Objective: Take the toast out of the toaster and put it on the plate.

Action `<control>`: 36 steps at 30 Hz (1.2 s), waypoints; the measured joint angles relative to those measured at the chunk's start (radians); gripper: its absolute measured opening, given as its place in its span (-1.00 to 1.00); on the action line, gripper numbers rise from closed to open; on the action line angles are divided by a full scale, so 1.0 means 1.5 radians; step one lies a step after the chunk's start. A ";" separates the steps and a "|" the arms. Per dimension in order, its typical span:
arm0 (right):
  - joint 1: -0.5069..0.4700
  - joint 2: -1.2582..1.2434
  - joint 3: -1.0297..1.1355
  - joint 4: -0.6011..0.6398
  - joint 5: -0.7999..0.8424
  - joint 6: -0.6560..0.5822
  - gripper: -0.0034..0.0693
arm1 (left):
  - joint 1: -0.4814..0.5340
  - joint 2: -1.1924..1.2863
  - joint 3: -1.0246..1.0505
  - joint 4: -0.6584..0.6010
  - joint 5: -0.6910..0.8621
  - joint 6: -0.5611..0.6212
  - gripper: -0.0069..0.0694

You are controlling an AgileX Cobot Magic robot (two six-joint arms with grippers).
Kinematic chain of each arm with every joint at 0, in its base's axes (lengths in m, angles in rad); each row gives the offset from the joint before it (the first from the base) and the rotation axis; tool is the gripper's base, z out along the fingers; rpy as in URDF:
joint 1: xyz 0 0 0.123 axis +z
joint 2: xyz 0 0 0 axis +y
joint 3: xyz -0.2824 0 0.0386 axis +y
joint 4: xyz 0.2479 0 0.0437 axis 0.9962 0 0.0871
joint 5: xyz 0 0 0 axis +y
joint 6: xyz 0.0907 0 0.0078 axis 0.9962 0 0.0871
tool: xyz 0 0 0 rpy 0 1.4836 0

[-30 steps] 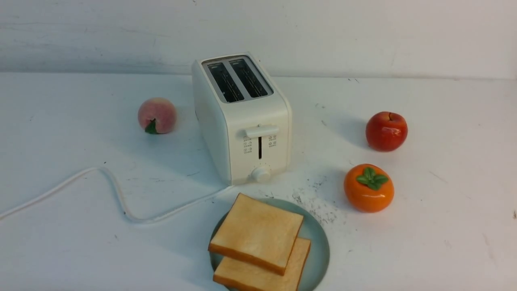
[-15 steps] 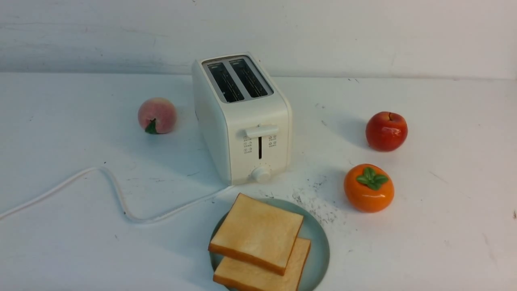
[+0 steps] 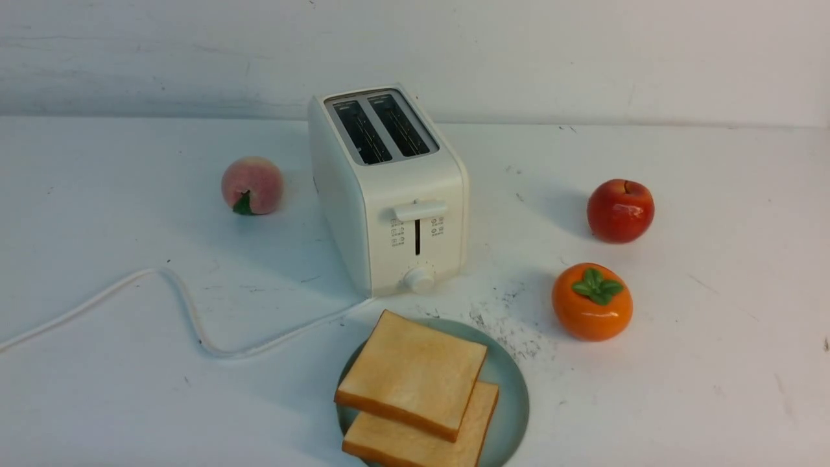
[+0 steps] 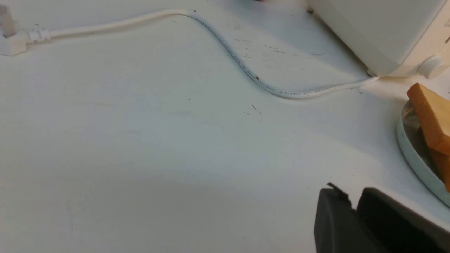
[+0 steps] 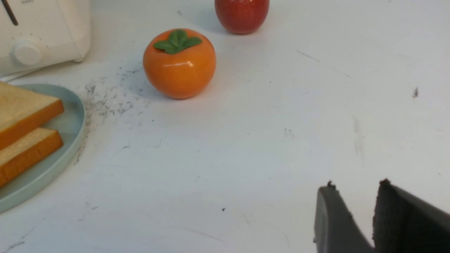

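Toast [image 3: 415, 379] sits plated; only wrist views show hands, right [image 5: 355, 196] parted, left [image 4: 353, 200] slightly open.

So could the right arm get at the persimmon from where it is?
Probably yes. The right gripper, jaws slightly apart and empty, has only bare table between it and the persimmon; the plate sits off to one side.

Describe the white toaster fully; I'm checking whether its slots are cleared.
The white boxy plastic-looking toaster stands upright on the white table, behind the pale blue-green plate. Both dark top slots show no toast. Its front lever sits at the top of its track, above a round dial. A white cord trails to the robot's left.
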 joint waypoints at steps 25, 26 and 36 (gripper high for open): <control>0.000 0.000 0.000 0.000 0.001 0.000 -0.29 | 0.000 0.000 0.000 0.000 0.000 0.000 -0.53; 0.000 0.000 0.000 0.000 0.001 0.000 -0.29 | 0.000 0.000 0.000 0.000 0.000 0.000 -0.53; 0.000 0.000 0.000 0.000 0.001 0.000 -0.26 | 0.000 0.000 0.000 0.000 0.000 0.000 -0.52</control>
